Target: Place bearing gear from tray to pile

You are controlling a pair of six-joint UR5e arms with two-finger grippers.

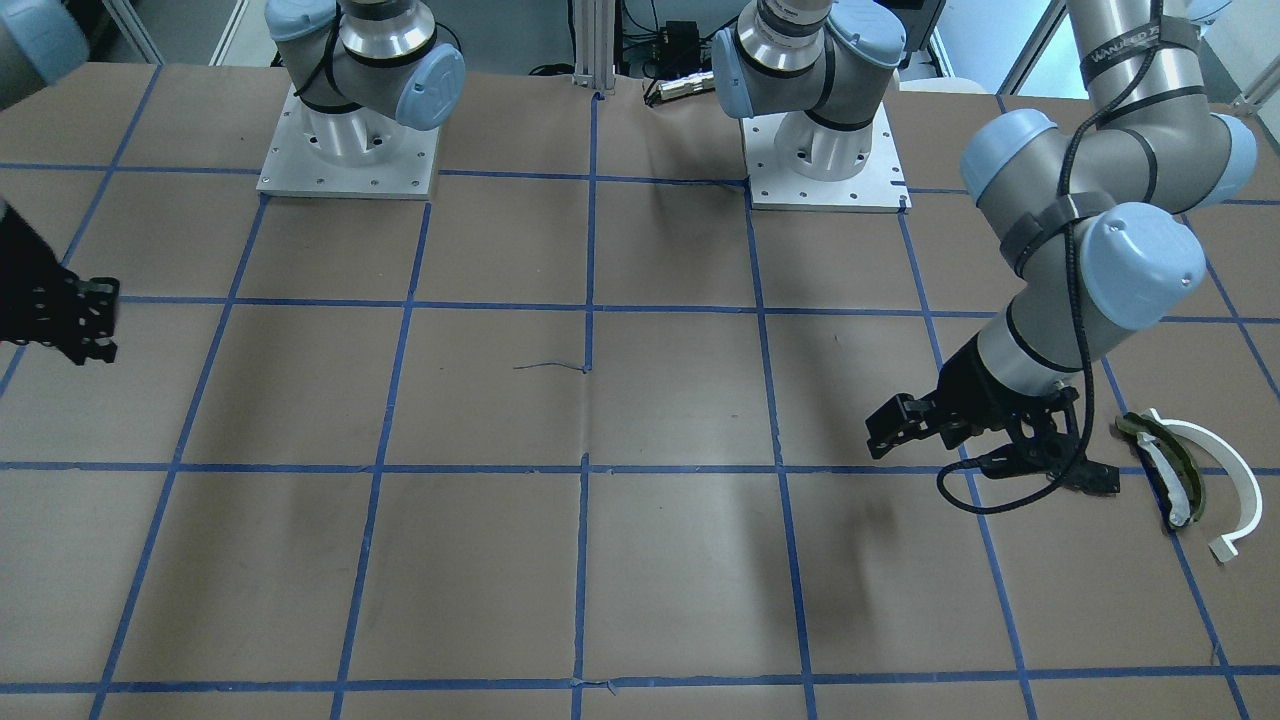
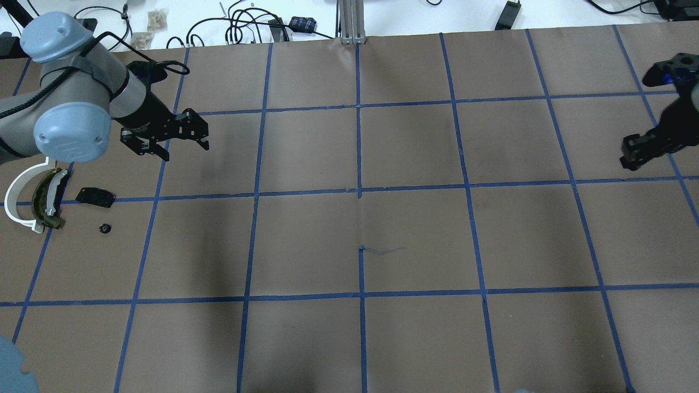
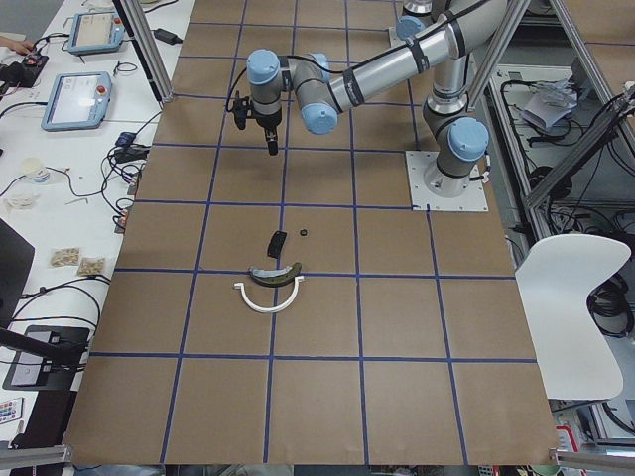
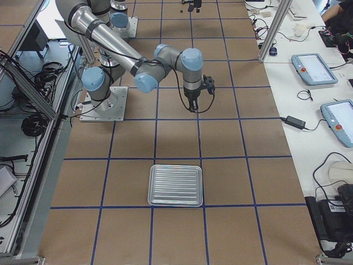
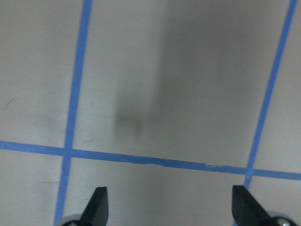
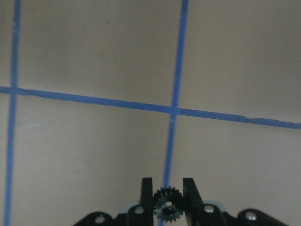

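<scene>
gear (image 6: 168,205): small, black, toothed; pinched between the fingers of the right gripper (image 6: 168,189); held off the desk (image 2: 415,240) above a tape (image 6: 94,100) crossing; in neither tray nor pile
right gripper: fingers narrow, one pad on each side of the gear; teeth show in the gap between them; sits at the right edge of the overhead view, above the desk
tray (image 4: 176,166): silver, ribbed floor; flat on the desk at the robot's right end; right gripper hangs further in along the desk, apart from it
pile (image 3: 270,275): at the desk's left end, well apart from the gear; loose parts lying flat
arc (image 2: 9,197): white, curved; outermost part of the pile
olive piece (image 2: 39,196): dark, curved, white padding along one edge; nested inside the arc's curve; cannot tell if the two touch
plate (image 2: 95,196): flat, black; just beside the olive piece, on a tape line
round part (image 2: 105,228): small, dark; near the plate, apart from it; too small to tell more
left gripper (image 2: 185,150): fingers wide; wrist view shows only desk and tape between the tips; hovers over the desk near the pile, on its inboard side, touching none of it
desk: brown paper, blue tape grid
</scene>
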